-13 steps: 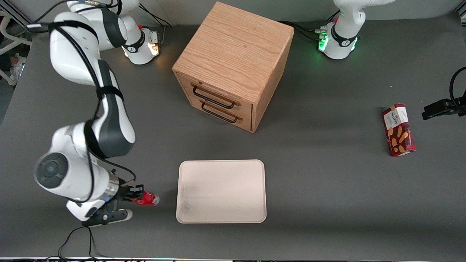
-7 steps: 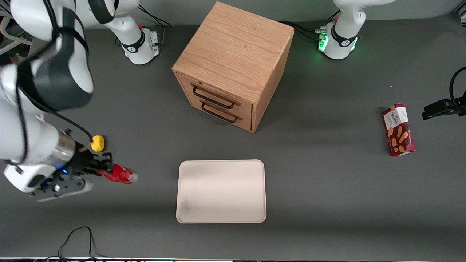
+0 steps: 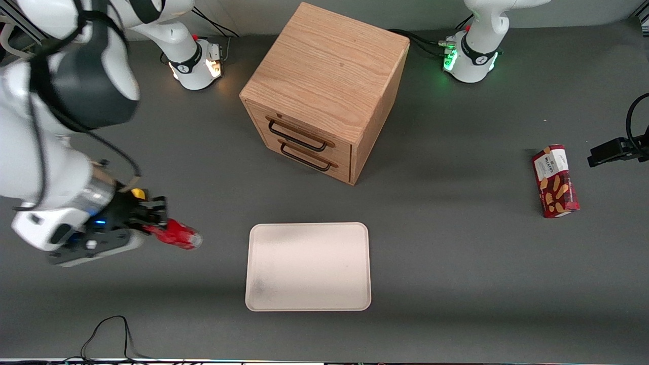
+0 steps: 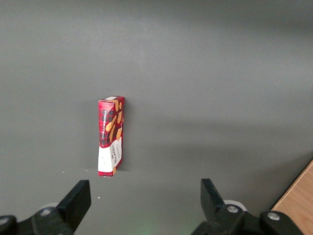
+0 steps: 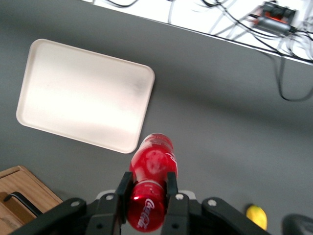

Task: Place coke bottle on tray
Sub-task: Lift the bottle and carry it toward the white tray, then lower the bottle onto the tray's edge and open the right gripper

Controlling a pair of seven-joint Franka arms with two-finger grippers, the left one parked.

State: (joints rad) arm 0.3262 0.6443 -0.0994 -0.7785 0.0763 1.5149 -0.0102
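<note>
My right gripper (image 3: 152, 223) is shut on the coke bottle (image 3: 177, 236), a small red bottle held roughly upright in the air above the table, toward the working arm's end from the tray (image 3: 308, 266). In the right wrist view the two black fingers (image 5: 123, 188) clamp the bottle (image 5: 151, 171) near its Coca-Cola lettering, with the other end sticking out past the fingertips. The cream-beige tray (image 5: 83, 95) lies flat on the grey table with nothing on it.
A wooden two-drawer cabinet (image 3: 324, 91) stands farther from the front camera than the tray. A yellow lemon (image 3: 138, 193) lies on the table by the gripper, also seen in the right wrist view (image 5: 257, 215). A red snack box (image 3: 555, 181) lies toward the parked arm's end.
The gripper has lifted the bottle off the table, swung away from the front camera, and now edges toward the tray with the bottle in it.
</note>
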